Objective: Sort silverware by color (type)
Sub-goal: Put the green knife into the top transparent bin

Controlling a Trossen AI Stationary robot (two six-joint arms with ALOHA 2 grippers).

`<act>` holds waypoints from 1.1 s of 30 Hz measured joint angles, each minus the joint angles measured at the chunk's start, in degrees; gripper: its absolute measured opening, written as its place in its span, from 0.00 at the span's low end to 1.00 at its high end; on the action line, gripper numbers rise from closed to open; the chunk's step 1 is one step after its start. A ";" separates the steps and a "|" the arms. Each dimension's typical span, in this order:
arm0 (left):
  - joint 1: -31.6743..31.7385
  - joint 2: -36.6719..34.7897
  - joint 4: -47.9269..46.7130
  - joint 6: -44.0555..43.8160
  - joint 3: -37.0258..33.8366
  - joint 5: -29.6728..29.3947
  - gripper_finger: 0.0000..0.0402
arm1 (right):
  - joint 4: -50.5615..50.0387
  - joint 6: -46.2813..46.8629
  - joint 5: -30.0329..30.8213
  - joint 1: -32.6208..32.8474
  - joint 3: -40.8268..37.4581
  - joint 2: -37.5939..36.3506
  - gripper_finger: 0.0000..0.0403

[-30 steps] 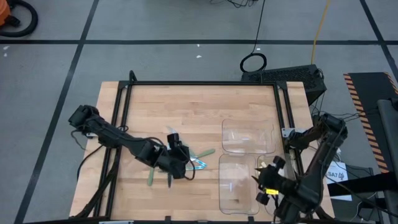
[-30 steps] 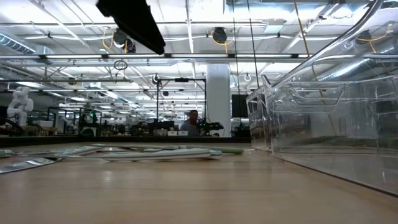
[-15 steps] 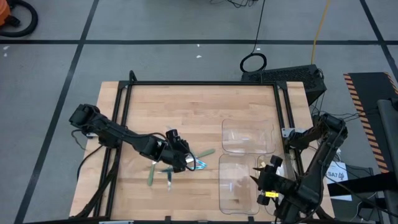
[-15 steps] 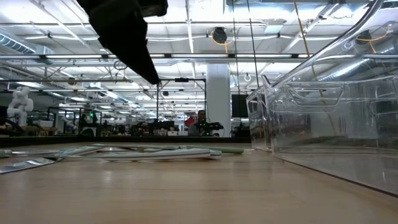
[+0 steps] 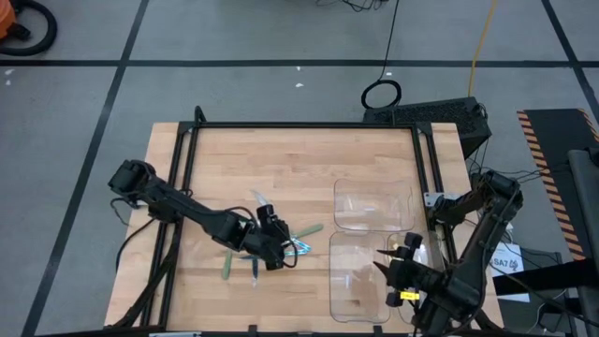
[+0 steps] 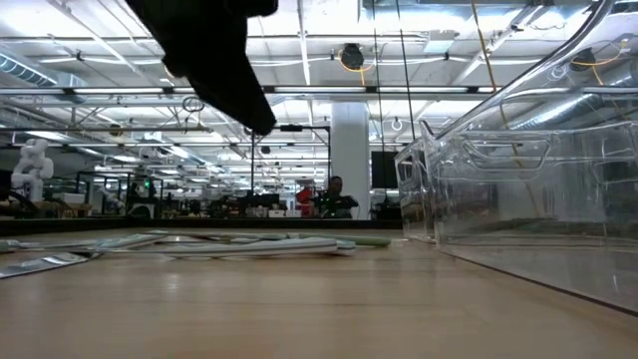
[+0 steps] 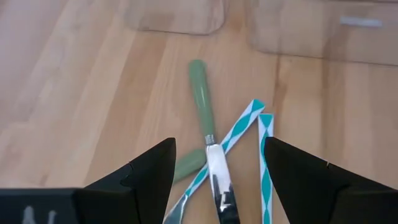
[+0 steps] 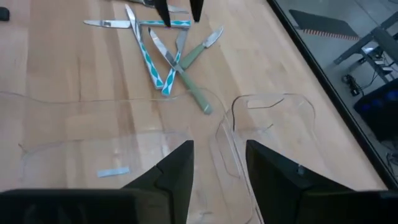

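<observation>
The silverware (image 5: 298,241) lies in a loose pile at the table's middle near side. It holds knives with pale green handles (image 7: 200,93) and utensils with teal-and-white patterned handles (image 7: 239,132). Two more pieces (image 5: 227,268) lie apart to the pile's left. My left gripper (image 5: 273,251) hangs open just above the pile. Its fingers stand on either side of a green-handled knife's silver blade (image 7: 217,177) without touching it. My right gripper (image 5: 393,264) waits open above the near clear trays (image 5: 360,281), and the pile (image 8: 168,59) shows beyond it.
Three clear plastic trays sit on the table's right half, one farther back (image 5: 374,206) and two nearer. Their walls (image 6: 518,189) stand tall in the low view. Bare wood stretches over the far and left parts of the table (image 5: 262,159). A black frame borders the table.
My left gripper has come down toward the silverware pile and shifted slightly toward the table's right. Its fingers have stayed open. The utensils have not moved.
</observation>
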 joint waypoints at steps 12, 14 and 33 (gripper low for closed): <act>1.01 8.17 -3.31 -4.44 -0.01 -0.43 0.63 | 0.33 -6.69 0.24 -1.72 -0.02 0.00 0.35; 0.30 8.54 -3.65 -5.82 0.01 -0.43 0.63 | 0.37 -7.24 0.26 -2.16 -0.02 0.00 0.35; -11.91 9.63 -7.89 -10.78 0.05 -15.16 0.63 | 5.08 -7.88 -0.26 -3.02 -0.04 -0.02 0.35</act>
